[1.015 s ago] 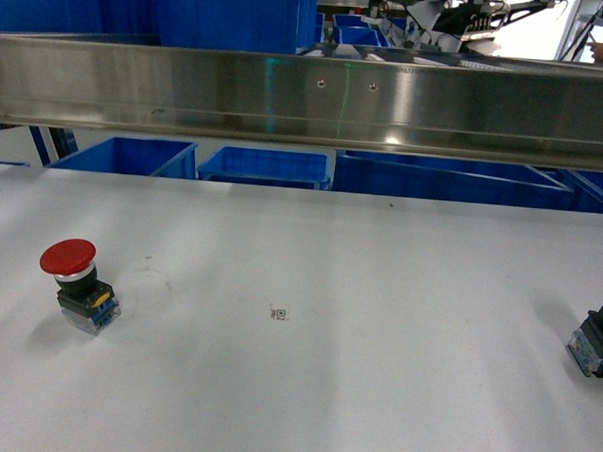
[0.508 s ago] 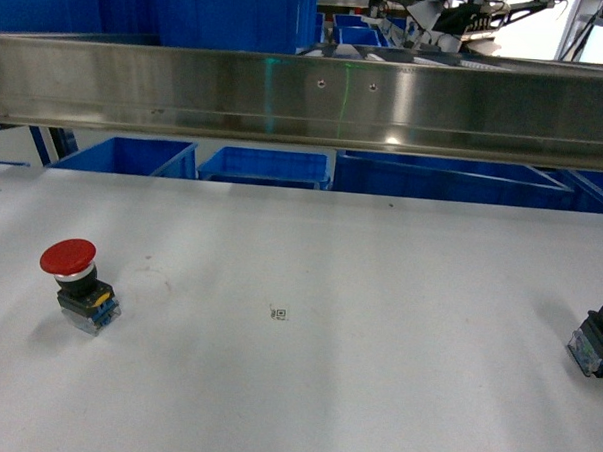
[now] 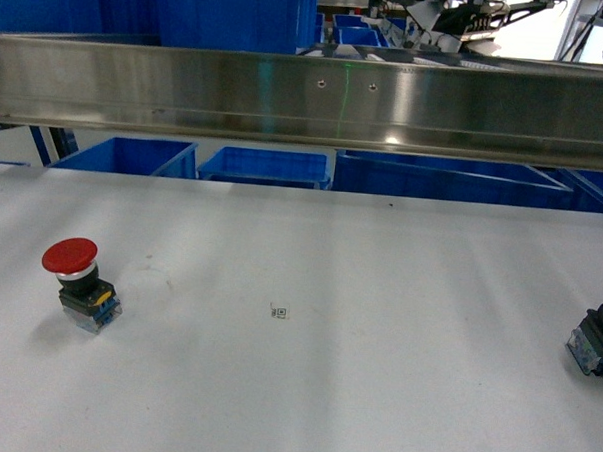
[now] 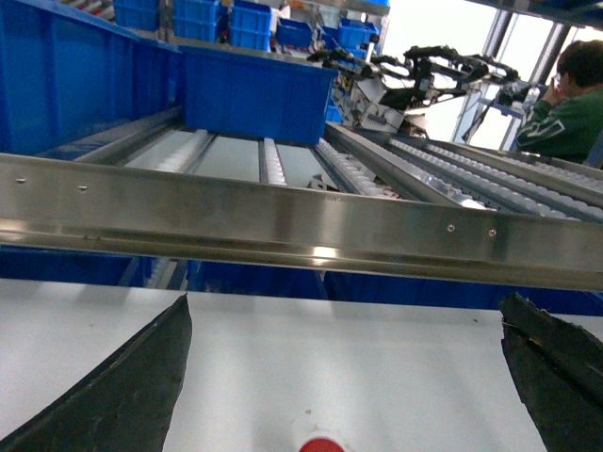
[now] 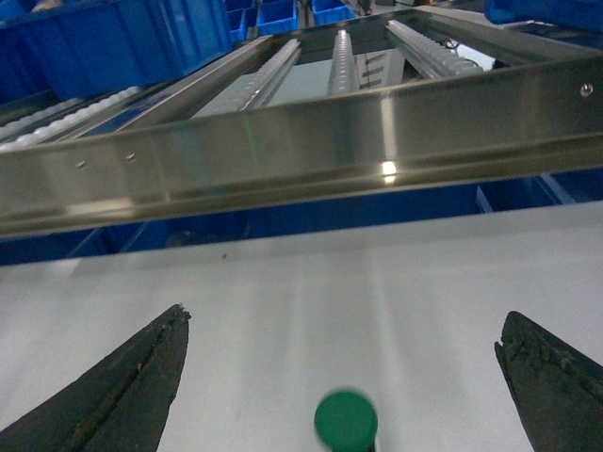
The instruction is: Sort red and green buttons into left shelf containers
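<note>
Lighting: bright, even, overhead. Glare: small hot spots on steel rail (image 3: 390,140); blown-out white backdrop upper right in the left wrist view. Shadows: soft, faint beneath red button (image 3: 79,284). Focus: green button (image 5: 346,421) slightly blurred in the right wrist view.

The red button (image 3: 77,285) now sits a touch further right in the head view than a second ago. The green button (image 3: 599,334) sits in almost the same spot; the red one's shift is small.
</note>
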Motion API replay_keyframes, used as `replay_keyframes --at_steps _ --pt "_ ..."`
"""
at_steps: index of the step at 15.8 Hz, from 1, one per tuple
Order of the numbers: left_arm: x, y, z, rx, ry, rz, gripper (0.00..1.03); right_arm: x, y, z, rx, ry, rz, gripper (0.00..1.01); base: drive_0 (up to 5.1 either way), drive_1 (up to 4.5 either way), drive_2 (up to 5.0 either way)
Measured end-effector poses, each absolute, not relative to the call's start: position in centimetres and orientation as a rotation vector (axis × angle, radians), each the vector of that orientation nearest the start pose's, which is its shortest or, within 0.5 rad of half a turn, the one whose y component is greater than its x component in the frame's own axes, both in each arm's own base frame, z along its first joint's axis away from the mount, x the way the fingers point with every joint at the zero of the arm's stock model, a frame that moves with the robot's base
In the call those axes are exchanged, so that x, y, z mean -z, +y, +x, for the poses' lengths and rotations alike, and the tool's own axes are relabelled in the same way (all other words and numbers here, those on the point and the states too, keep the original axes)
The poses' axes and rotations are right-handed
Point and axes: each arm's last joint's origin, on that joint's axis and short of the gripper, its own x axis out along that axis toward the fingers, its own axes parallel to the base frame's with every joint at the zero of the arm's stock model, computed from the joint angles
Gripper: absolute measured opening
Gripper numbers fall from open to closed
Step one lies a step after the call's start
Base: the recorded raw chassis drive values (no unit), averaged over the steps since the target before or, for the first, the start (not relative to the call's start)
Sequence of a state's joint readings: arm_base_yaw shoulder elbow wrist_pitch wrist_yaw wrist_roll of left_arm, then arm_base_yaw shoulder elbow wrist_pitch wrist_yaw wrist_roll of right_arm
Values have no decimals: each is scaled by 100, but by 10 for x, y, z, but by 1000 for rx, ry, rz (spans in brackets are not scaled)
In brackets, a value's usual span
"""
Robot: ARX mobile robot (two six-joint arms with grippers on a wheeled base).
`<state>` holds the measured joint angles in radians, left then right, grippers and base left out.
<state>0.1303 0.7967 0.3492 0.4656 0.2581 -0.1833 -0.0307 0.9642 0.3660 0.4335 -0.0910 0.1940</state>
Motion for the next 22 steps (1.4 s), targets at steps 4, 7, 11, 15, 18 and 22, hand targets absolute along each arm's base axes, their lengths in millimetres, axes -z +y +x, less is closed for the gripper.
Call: replay_keyframes --at_steps 4,7,11,15,18,22 --pt "-210 13 250 205 280 -210 98 -201 -4 271 11 301 193 98 0 0 0" --pt "-220 14 248 207 228 -198 98 -206 -4 269 7 270 191 98 0 0 0" --pt "-219 14 249 207 235 -198 98 -148 -1 268 37 491 138 98 0 0 0" --pt "-219 14 249 208 234 -197 98 -127 11 291 17 522 116 98 0 0 0" --pt "-219 14 249 208 234 -197 98 -93 15 309 37 609 85 98 0 0 0" --pt "-219 14 249 208 234 -197 98 -77 13 314 60 627 76 76 0 0 0"
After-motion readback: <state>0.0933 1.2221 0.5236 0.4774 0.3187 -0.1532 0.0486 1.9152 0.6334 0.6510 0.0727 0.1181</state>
